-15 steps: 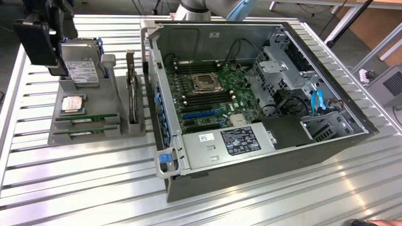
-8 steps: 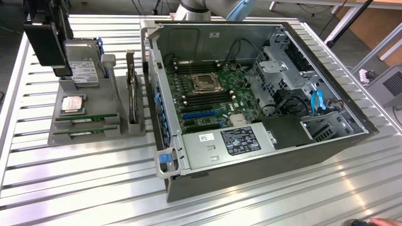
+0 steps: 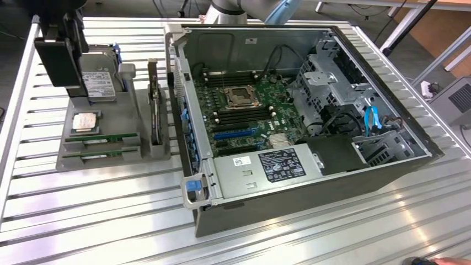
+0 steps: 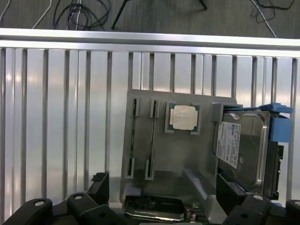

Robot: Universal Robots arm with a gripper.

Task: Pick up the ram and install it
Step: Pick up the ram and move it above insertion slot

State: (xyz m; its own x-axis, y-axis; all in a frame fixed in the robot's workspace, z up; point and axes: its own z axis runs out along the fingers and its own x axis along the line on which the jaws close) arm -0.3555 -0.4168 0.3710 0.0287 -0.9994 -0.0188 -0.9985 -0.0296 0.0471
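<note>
Wide slatted metal table (image 3: 88, 221), and the biggest thing on it is the open computer case (image 3: 279, 221), lying on its side well apart from the hand, green motherboard (image 3: 250, 110) facing up. The grey parts holder (image 3: 118, 118) (image 4: 183, 154) sits under the hand. The gripper (image 3: 65, 77) (image 4: 165, 185) hangs over that holder with its fingers spread as wide as they go and nothing between them, nothing held.

Straight below the hand is the silver hard drive (image 3: 99, 85) (image 4: 241, 145) with its white label. Beside the hand, the dark expansion card (image 3: 154, 110) (image 4: 154, 208) stands on edge. Past the drive, away from the hand, the CPU (image 3: 85, 121) (image 4: 183, 117) rests in its pocket.

Now the ram: two green sticks in the holder's slots, beyond the CPU, at the end of the holder farthest from the hand. The near ram stick (image 3: 101, 137) (image 4: 152, 136) is just beside the CPU; the far ram stick (image 3: 101, 150) (image 4: 132, 136) lies parallel, one slot on. Neither touches the fingers.

Hard to make out: in the wrist view both sticks show edge-on, thin lines in their slots, chips and labels unreadable. The expansion card is cut off at the edge there. In the exterior view the gripper's dark body covers part of the hard drive.
</note>
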